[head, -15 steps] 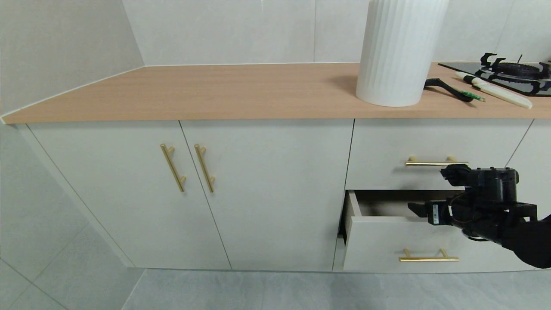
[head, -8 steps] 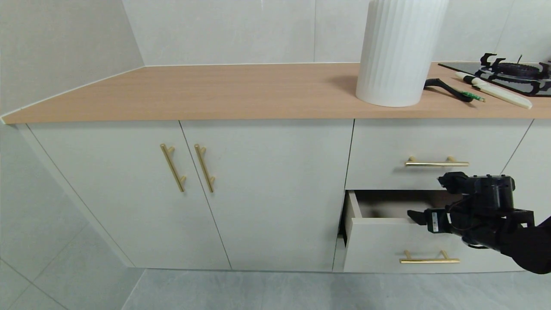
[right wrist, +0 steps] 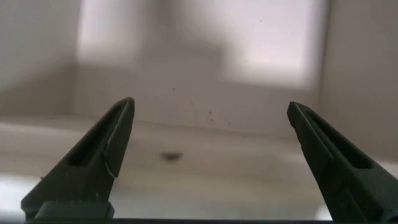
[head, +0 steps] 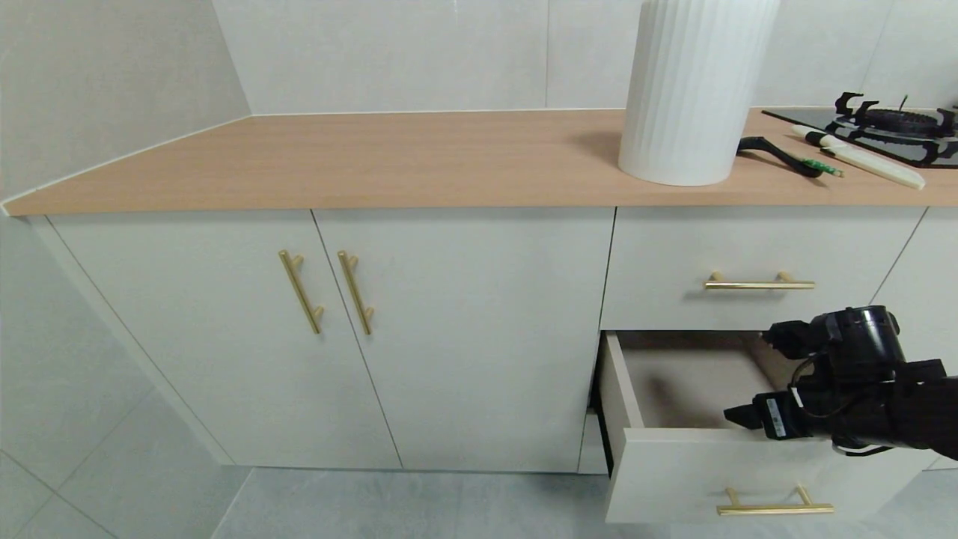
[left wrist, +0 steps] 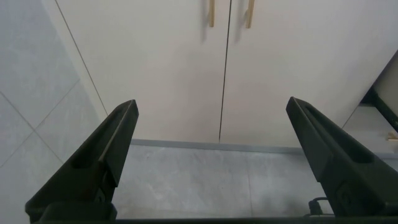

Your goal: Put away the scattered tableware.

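Scattered tableware lies at the right end of the wooden counter: a black-handled utensil [head: 778,155], a small green piece [head: 825,166] and a white knife [head: 868,162]. Below them the lower drawer [head: 688,468] stands pulled out, and its visible inside is bare. My right gripper [head: 757,374] is open at the drawer's front top edge, one finger [head: 741,415] just behind the front panel. In the right wrist view the open right gripper [right wrist: 208,162] faces the drawer's pale inside. My left gripper [left wrist: 211,162] is open with nothing between its fingers, facing the cabinet doors and the floor.
A tall white ribbed container [head: 692,90] stands on the counter beside the utensils. A gas hob [head: 894,123] sits at the far right. The upper drawer [head: 748,247] is closed. Two closed doors with gold handles [head: 325,292] fill the cabinet's left half.
The lower drawer has slid out much farther toward me, and my right gripper has moved down and back with its front edge.
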Robot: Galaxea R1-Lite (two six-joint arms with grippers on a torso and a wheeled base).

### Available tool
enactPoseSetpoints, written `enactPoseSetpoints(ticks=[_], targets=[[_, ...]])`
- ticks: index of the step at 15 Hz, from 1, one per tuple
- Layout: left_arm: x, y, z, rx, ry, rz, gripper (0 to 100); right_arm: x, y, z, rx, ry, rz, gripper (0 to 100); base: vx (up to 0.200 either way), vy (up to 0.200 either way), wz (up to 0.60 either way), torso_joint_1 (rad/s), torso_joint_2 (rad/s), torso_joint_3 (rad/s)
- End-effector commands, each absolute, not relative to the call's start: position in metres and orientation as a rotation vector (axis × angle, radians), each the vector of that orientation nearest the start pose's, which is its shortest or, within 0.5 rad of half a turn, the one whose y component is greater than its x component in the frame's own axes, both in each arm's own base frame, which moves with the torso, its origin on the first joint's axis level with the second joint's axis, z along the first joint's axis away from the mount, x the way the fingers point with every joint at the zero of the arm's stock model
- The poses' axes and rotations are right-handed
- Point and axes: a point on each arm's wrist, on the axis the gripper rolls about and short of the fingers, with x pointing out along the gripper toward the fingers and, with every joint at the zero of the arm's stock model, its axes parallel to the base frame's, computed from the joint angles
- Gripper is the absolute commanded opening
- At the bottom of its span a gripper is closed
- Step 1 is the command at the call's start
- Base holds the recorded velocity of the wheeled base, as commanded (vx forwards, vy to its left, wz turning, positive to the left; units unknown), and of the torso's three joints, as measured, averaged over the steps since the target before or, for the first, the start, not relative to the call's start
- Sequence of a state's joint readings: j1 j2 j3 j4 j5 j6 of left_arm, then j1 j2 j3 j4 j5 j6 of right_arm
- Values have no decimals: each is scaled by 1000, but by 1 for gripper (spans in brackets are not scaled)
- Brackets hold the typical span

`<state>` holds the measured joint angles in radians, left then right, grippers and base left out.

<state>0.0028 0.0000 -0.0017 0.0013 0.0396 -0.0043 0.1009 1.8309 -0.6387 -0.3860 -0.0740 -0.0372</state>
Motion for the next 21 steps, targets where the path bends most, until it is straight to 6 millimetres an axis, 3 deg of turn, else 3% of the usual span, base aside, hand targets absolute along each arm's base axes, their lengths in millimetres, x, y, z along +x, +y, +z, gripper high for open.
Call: enactPoseSetpoints(ticks=[1, 6, 11, 17, 21], targets=[[-23, 1, 76, -5, 1, 43, 100, 277, 29, 97, -113, 809, 47, 100, 0, 0, 0, 0, 0, 0], [-23, 1, 76, -5, 0, 43, 100, 256, 33, 92, -207, 1009, 106, 100, 0, 0, 0, 0, 0, 0], [-23, 1, 76, -5, 1, 43, 100, 244, 38, 87, -237, 1082, 125, 100, 0, 0, 0, 0, 0, 0], [-23, 1, 76, -5, 1, 43, 100, 206, 35, 95, -281, 1301, 147, 100, 0, 0, 0, 0, 0, 0], [-23, 1, 76, -5, 1, 43, 100, 206, 35, 99, -292, 1324, 134, 100, 0, 0, 0, 0, 0, 0]])
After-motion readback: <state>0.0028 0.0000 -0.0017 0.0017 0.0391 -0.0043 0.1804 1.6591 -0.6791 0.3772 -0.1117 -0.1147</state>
